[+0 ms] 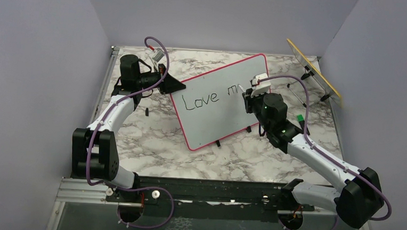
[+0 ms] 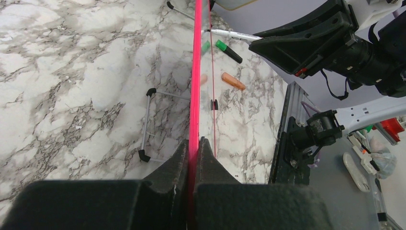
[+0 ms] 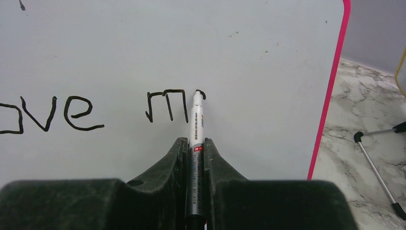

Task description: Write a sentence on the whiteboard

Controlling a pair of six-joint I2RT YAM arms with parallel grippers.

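Right wrist view: marker tip on the board, mid-word.
The right gripper [image 3: 194, 143] pinches a white marker [image 3: 196, 120], and its tip touches the whiteboard [image 1: 217, 121] just right of an "m". The sentence [image 1: 202, 100] reads only "Love m". The left gripper [image 2: 194, 143] is pressed together on the board's pink frame at its left edge. The board sits askew on the marble table [image 1: 152, 138], between the two arms, with a yellow-edged panel [image 1: 313, 71] beyond its far right corner.

whiteboard [image 1: 211, 121] 1 | marker [image 3: 196, 120] 1 | yellow-edged panel [image 1: 314, 71] 1
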